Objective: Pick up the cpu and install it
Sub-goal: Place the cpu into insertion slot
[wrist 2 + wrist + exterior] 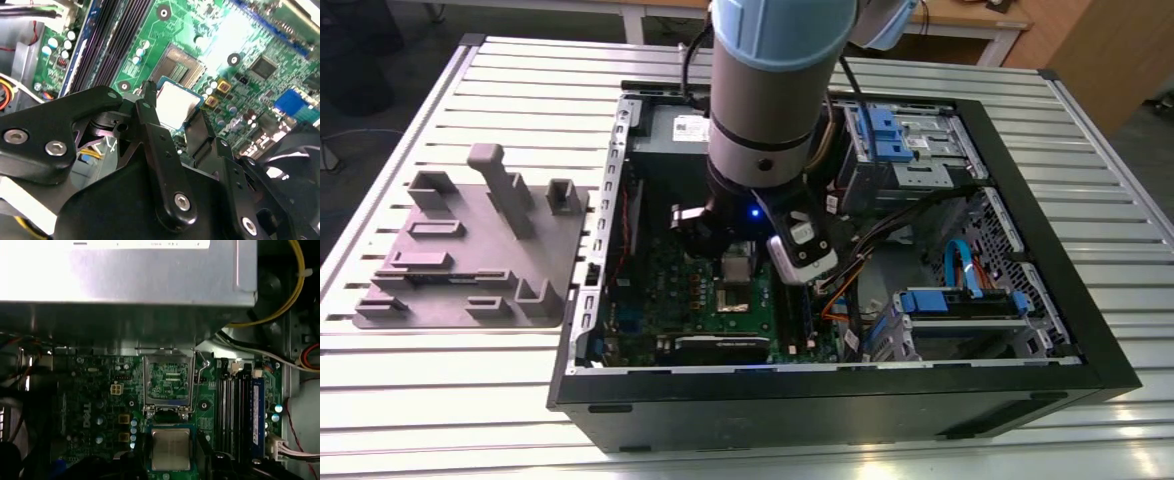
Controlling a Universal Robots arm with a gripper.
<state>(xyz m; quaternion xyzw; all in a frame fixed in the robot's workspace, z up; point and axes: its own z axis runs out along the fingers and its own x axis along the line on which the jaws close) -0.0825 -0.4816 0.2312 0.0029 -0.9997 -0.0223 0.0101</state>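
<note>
In the exterior view, your arm [774,90] reaches straight down into an open computer case [1067,360] that lies on its side on the slatted metal desk [454,400]. The hand [734,255] hangs low over the green motherboard [700,315], near its middle. On the desk at the exterior view's left, just beside the case, sits a grey fixture tray [467,250] with moulded posts. A drive cage with blue tabs [901,140] fills the case's far corner at the exterior view's right.

In the second wrist view you are looking past the black linkages of the hand [175,111]. Its two fingers [148,112] are closed on the cpu [176,102], one on each side, with the silvery top facing the camera. The chip sits clear of the board. Just beyond it is the open socket [182,65], a dark square with a metal edge. The long black memory slots [115,45] run beside that socket.

In the first wrist view you see the cpu [171,447] square-on between the dark fingers [141,452]. The socket frame [167,377] is swung open just beyond it. The big grey power supply box [125,275] lies past the frame. A yellow cable [295,285] curves near the box's corner.
</note>
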